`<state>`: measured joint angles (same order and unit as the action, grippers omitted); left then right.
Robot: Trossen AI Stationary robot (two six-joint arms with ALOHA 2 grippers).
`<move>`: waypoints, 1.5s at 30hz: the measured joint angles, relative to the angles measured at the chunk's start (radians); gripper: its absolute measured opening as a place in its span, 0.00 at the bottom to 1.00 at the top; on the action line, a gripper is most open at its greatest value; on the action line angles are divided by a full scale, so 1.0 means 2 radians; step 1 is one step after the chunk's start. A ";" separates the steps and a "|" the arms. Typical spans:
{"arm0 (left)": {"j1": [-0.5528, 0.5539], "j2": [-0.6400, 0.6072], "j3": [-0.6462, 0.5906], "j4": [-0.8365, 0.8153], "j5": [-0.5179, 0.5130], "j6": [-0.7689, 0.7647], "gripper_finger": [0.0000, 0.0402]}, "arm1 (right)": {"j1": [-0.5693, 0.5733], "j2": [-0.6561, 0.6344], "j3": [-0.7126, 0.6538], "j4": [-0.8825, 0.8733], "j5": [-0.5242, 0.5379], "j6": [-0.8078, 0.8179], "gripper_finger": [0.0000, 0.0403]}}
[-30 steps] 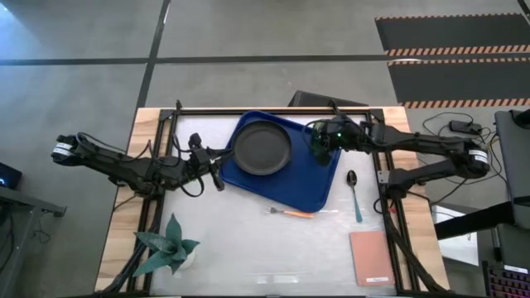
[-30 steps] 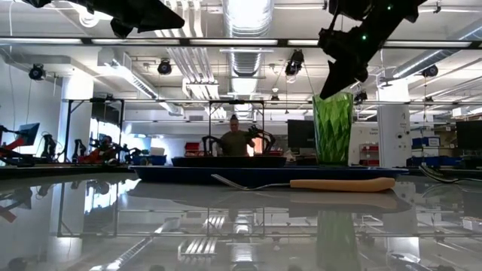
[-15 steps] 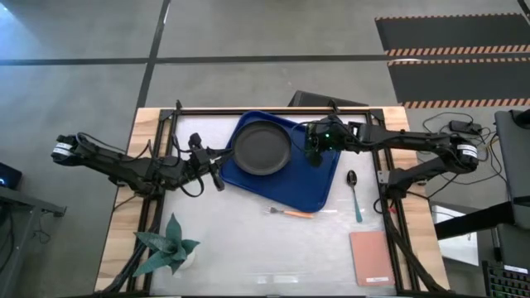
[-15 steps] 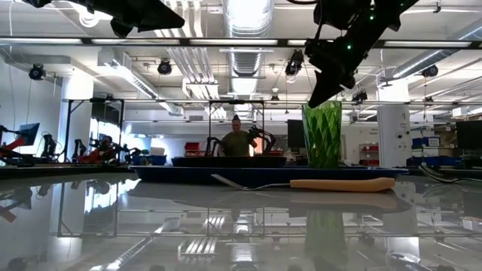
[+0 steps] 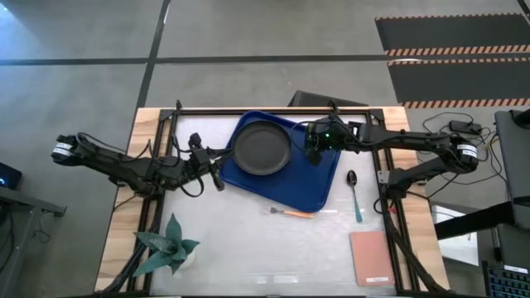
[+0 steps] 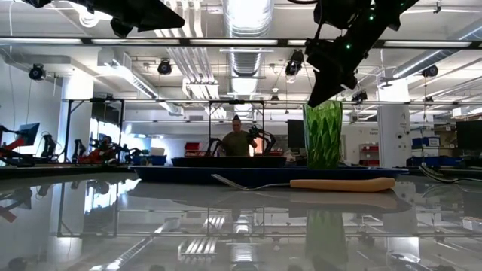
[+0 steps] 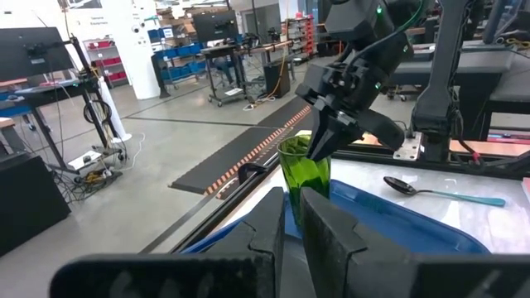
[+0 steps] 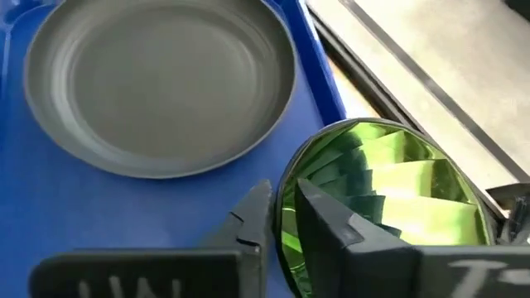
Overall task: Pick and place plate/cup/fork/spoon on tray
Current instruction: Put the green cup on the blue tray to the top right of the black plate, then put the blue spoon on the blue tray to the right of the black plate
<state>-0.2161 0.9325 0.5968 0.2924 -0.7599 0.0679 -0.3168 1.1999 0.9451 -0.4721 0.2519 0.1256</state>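
High view shows the right gripper (image 5: pixel 315 147) over the blue tray (image 5: pixel 303 186), its fingers slightly open around the rim of the green cup (image 5: pixel 318 141), one finger inside the rim and one outside, as the right wrist view makes plain. The cup (image 6: pixel 322 134) stands upright at the tray's right end, beside the dark plate (image 5: pixel 262 147), which rests on the tray's left half; whether the cup's base touches the tray cannot be told from the low view. The left gripper (image 5: pixel 213 170) waits just off the tray's left edge, fingers pressed nearly together. On the bare table, the orange-handled fork (image 5: pixel 291 213) lies just below the tray, and the teal-handled spoon (image 5: pixel 354 193) lies to the tray's right. A pink pad (image 5: pixel 371 257) and a spiky plant (image 5: pixel 168 247) sit at the table's near corners.
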 joint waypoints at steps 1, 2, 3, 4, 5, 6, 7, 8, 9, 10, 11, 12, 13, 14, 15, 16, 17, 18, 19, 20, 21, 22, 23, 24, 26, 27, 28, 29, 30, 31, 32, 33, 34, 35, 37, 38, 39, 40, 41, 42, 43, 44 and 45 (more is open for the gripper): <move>0.000 0.000 0.000 0.000 0.000 0.000 0.06 | 0.000 0.000 0.000 0.000 0.003 0.002 0.14; 0.000 0.000 0.000 0.000 0.000 0.000 0.06 | 0.000 0.000 0.000 0.000 0.004 0.003 0.16; 0.000 0.000 0.000 0.000 0.000 0.000 0.06 | 0.000 0.000 0.000 0.000 0.005 0.003 0.18; 0.000 0.000 0.000 0.000 0.000 0.000 0.06 | 0.000 0.000 0.000 0.000 0.005 0.006 0.20; 0.000 0.000 0.000 0.000 0.000 0.000 0.06 | 0.000 0.000 0.000 0.000 0.005 0.008 0.22; 0.000 0.000 0.000 0.000 0.000 0.000 0.06 | 0.000 0.000 0.000 0.000 0.005 0.012 0.24; 0.000 0.000 0.000 0.000 0.000 0.000 0.06 | 0.000 0.000 0.002 -0.001 0.005 0.016 0.26; 0.000 0.000 0.000 0.000 0.000 0.000 0.06 | 0.000 0.000 0.004 -0.001 0.005 0.016 0.27; 0.000 0.000 0.000 0.000 0.000 0.000 0.06 | 0.000 0.000 0.008 -0.001 0.003 0.017 0.28; 0.000 0.000 0.000 0.000 0.000 0.000 0.06 | 0.001 0.000 0.012 -0.001 0.002 0.017 0.30; 0.000 0.000 0.000 0.000 0.000 0.000 0.06 | 0.002 -0.001 0.017 -0.004 0.002 0.017 0.30; 0.000 0.000 0.000 0.000 0.000 0.000 0.06 | 0.003 -0.001 0.023 -0.009 0.001 0.019 0.31; 0.000 0.000 0.000 0.000 0.000 0.000 0.06 | 0.005 0.000 0.032 -0.020 0.001 0.024 0.32; 0.000 0.000 0.000 0.000 0.000 0.000 0.06 | 0.006 -0.001 0.043 -0.035 0.001 0.034 0.32; 0.000 0.000 0.000 0.000 0.000 0.000 0.06 | 0.006 -0.001 0.055 -0.054 0.000 0.046 0.32; 0.000 0.000 0.000 0.000 0.000 0.000 0.06 | 0.008 -0.001 0.070 -0.075 -0.003 0.060 0.32; 0.000 0.000 0.000 0.000 0.000 0.000 0.06 | 0.011 -0.001 0.085 -0.097 -0.008 0.074 0.32; 0.000 0.000 0.000 0.000 0.000 0.000 0.06 | 0.015 -0.001 0.100 -0.120 -0.014 0.088 0.31; 0.000 0.000 0.000 0.000 0.000 0.000 0.06 | 0.021 -0.001 0.114 -0.142 -0.019 0.101 0.31; 0.000 0.000 0.000 0.000 0.000 0.000 0.06 | 0.029 -0.001 0.129 -0.161 -0.025 0.114 0.30; 0.000 0.000 0.000 0.000 0.000 0.000 0.06 | 0.038 -0.001 0.143 -0.176 -0.030 0.128 0.29; 0.000 0.000 0.000 0.000 0.000 0.000 0.06 | 0.048 -0.001 0.155 -0.190 -0.034 0.141 0.29; 0.000 0.000 0.000 0.000 0.000 0.000 0.06 | 0.059 -0.001 0.168 -0.204 -0.036 0.154 0.28; 0.000 0.000 0.000 0.000 0.000 0.000 0.06 | 0.071 -0.001 0.179 -0.215 -0.037 0.170 0.27; 0.000 0.000 0.000 0.000 0.000 0.000 0.06 | 0.098 -0.001 0.200 -0.234 -0.038 0.201 0.26; 0.000 0.000 0.000 0.000 0.000 0.000 0.06 | 0.114 -0.001 0.208 -0.241 -0.038 0.220 0.25; 0.000 0.000 0.000 0.000 0.000 0.000 0.06 | 0.130 -0.001 0.214 -0.244 -0.038 0.238 0.24; 0.000 0.000 0.000 0.000 0.000 0.000 0.06 | 0.146 -0.001 0.217 -0.247 -0.039 0.258 0.24; 0.000 0.000 0.000 0.000 0.000 0.000 0.06 | 0.163 -0.001 0.219 -0.248 -0.041 0.278 0.23; 0.000 0.000 0.000 -0.001 0.000 0.000 0.06 | 0.179 -0.001 0.219 -0.249 -0.044 0.296 0.22; 0.000 0.000 0.000 0.000 0.000 0.000 0.06 | 0.193 -0.001 0.218 -0.249 -0.050 0.314 0.22; 0.000 0.000 0.000 -0.001 0.000 0.000 0.06 | 0.206 -0.001 0.216 -0.250 -0.054 0.332 0.21; 0.000 0.000 0.000 -0.001 0.000 0.000 0.06 | 0.218 -0.001 0.214 -0.251 -0.056 0.350 0.20; 0.000 0.000 0.000 -0.001 0.000 0.000 0.06 | 0.229 0.000 0.211 -0.255 -0.057 0.371 0.20; 0.000 0.000 0.000 -0.001 0.000 0.000 0.06 | 0.249 0.003 0.205 -0.267 -0.057 0.414 0.18; 0.000 0.000 0.000 -0.001 0.000 0.000 0.06 | 0.258 0.005 0.200 -0.274 -0.058 0.434 0.18; 0.000 0.000 0.000 -0.001 0.000 0.000 0.06 | 0.266 0.006 0.195 -0.280 -0.060 0.455 0.17; 0.000 0.000 0.000 -0.001 0.000 0.000 0.06 | 0.272 0.006 0.189 -0.285 -0.063 0.475 0.17; 0.000 0.000 0.000 -0.001 0.000 0.000 0.06 | 0.278 0.006 0.181 -0.291 -0.065 0.496 0.16; 0.000 0.000 0.000 -0.001 0.000 0.000 0.06 | 0.283 0.006 0.173 -0.300 -0.068 0.517 0.16; 0.000 0.000 0.000 -0.001 0.000 0.001 0.06 | 0.287 0.006 0.164 -0.305 -0.071 0.533 0.15; 0.000 0.000 0.000 -0.002 0.000 0.003 0.06 | 0.291 0.006 0.153 -0.310 -0.076 0.549 0.15; 0.000 0.000 0.000 -0.001 0.000 0.009 0.06 | 0.293 0.006 0.143 -0.316 -0.079 0.562 0.15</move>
<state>-0.2161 0.9325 0.5964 0.2897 -0.7598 0.0850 0.2701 1.2125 1.2303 -1.1038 0.0929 1.2506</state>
